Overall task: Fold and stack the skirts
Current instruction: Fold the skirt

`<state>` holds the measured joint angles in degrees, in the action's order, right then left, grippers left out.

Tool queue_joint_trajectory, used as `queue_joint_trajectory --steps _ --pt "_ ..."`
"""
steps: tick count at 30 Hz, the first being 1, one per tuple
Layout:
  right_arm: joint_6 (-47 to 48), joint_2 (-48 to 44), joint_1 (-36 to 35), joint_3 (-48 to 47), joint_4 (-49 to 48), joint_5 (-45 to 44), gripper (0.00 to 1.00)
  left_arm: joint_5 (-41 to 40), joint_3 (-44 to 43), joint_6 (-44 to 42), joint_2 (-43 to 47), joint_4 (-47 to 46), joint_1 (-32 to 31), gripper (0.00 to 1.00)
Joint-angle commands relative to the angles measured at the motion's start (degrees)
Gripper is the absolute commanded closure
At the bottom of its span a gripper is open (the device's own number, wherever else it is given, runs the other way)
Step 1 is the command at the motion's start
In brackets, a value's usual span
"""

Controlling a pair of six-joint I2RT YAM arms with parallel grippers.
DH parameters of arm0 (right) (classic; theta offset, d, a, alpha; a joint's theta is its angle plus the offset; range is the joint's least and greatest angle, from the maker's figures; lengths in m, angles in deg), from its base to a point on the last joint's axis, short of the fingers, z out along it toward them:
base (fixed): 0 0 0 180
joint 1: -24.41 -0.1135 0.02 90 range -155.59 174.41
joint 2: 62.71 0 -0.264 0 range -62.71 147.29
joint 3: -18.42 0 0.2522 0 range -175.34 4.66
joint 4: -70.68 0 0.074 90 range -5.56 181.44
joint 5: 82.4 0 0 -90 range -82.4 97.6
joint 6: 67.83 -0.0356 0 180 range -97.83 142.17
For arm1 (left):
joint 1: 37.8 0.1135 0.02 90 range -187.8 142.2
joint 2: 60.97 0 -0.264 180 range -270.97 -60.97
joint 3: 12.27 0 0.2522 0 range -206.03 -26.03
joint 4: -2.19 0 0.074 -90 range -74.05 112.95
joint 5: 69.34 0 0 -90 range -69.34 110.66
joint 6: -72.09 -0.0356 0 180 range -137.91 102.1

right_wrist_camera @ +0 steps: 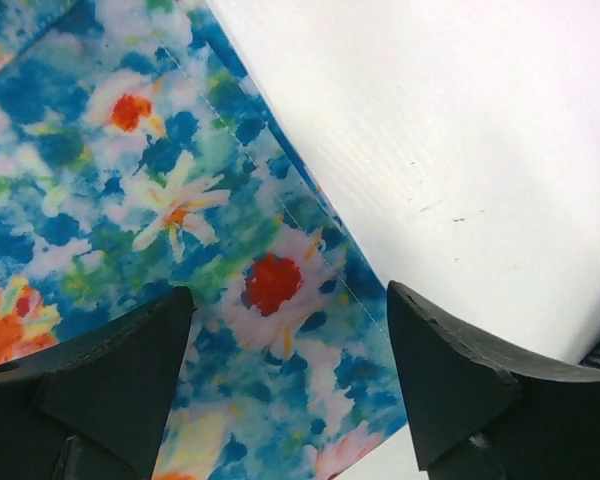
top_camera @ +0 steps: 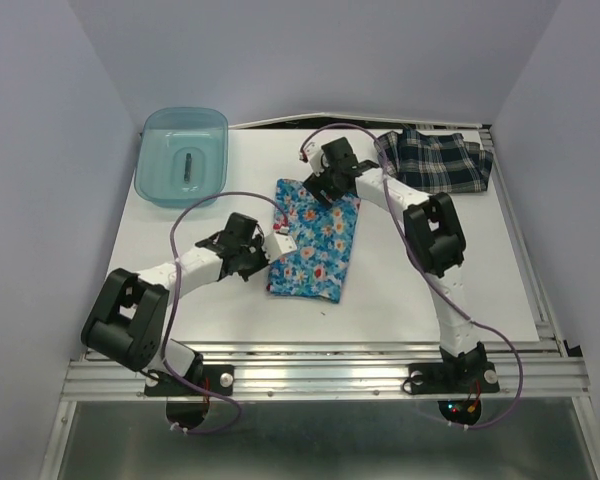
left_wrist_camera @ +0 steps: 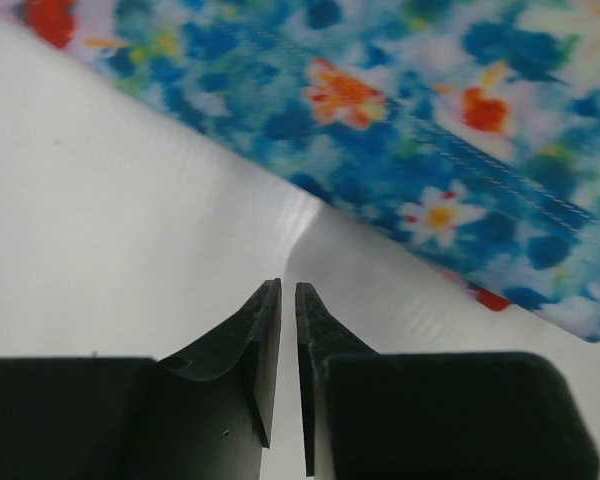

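The bright blue flowered skirt (top_camera: 315, 240) lies folded into a long strip in the middle of the table. The navy-and-white plaid skirt (top_camera: 435, 160) lies rumpled at the back right. My left gripper (top_camera: 280, 246) sits low at the flowered skirt's left edge. In the left wrist view its jaws (left_wrist_camera: 288, 288) stand only a narrow slit apart over bare table, with nothing between them and the skirt's hem (left_wrist_camera: 400, 110) just ahead. My right gripper (top_camera: 327, 188) hovers over the skirt's far end. In the right wrist view it stands wide open (right_wrist_camera: 288, 290) above a corner of the cloth (right_wrist_camera: 130, 180), holding nothing.
A translucent teal bin (top_camera: 182, 155) stands at the back left with a small dark item inside. The white table (top_camera: 420, 280) ends at a metal rail along the near edge. Purple cables loop over both arms.
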<state>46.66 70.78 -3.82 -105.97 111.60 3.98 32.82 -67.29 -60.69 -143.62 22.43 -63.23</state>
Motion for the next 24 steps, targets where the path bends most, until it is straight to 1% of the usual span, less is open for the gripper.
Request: queue_joint_trajectory --steps 1,2,4,7,9,10,11,12,14,16,17,18,19,20,21,22,24 --pt "-1.5 -9.6 1.1 4.3 -12.6 3.4 0.16 5.5 2.7 -4.9 2.5 1.3 -4.7 0.77" --pt "-1.5 -11.1 1.1 5.4 -12.5 6.3 0.16 5.6 2.9 -5.6 1.6 1.3 -5.7 0.78" --pt "-1.6 -14.3 1.1 5.3 -8.9 9.1 0.16 7.6 2.6 -5.5 1.0 1.4 -7.3 0.78" --pt "-2.3 -16.3 1.1 4.6 -1.5 11.1 0.17 9.8 2.1 -4.8 1.1 1.8 -10.1 0.78" --pt "-1.8 -18.0 1.1 6.3 3.4 12.7 0.18 10.2 1.9 -3.5 2.1 1.8 -11.9 0.78" --pt "-2.0 -18.7 1.1 7.0 5.0 14.7 0.2 10.8 1.7 -2.9 3.0 2.0 -13.4 0.78" --pt "-1.9 -20.2 1.1 9.4 6.8 16.4 0.21 11.4 1.4 -1.8 3.9 2.3 -14.8 0.78" --pt "-2.2 -20.2 1.1 11.0 7.3 16.4 0.21 11.4 1.4 -1.2 3.9 2.3 -14.8 0.78" --pt "-1.8 -22.7 1.1 13.9 7.9 18.6 0.24 11.1 0.8 0.4 5.0 3.4 -15.8 0.78" --pt "-1.9 -24.0 1.1 16.9 9.4 21.4 0.26 8.0 0.6 2.3 5.8 4.9 -15.8 0.78" --pt "-2.1 -25.1 1.1 17.8 9.7 22.4 0.29 6.4 0.7 2.6 7.2 5.5 -15.4 0.78" --pt "-2.4 -25.7 1.1 19.5 10.3 25.9 0.3 4.4 1.0 2.8 8.4 6.6 -14.7 0.77" --pt "-2.5 -26.2 1.1 20.4 10.5 25.9 0.31 4.1 1.2 2.5 9.8 7.2 -13.7 0.76" --pt "-2.7 -26.7 1.1 21.5 10.6 30.0 0.33 4.0 1.7 2.2 13.4 7.7 -12.7 0.75" --pt "-2.9 -27.1 1.1 23.3 10.5 32.2 0.34 3.9 2.0 0.8 15.5 8.5 -11.4 0.67" --pt "-3.0 -26.8 1.1 24.0 10.4 35.7 0.35 3.8 2.4 -0.4 19.5 8.9 -11.3 0.62" --pt "-3.8 -24.8 1.1 24.5 10.4 38.6 0.37 3.7 2.7 -2.1 23.2 8.6 -11.4 0.52"
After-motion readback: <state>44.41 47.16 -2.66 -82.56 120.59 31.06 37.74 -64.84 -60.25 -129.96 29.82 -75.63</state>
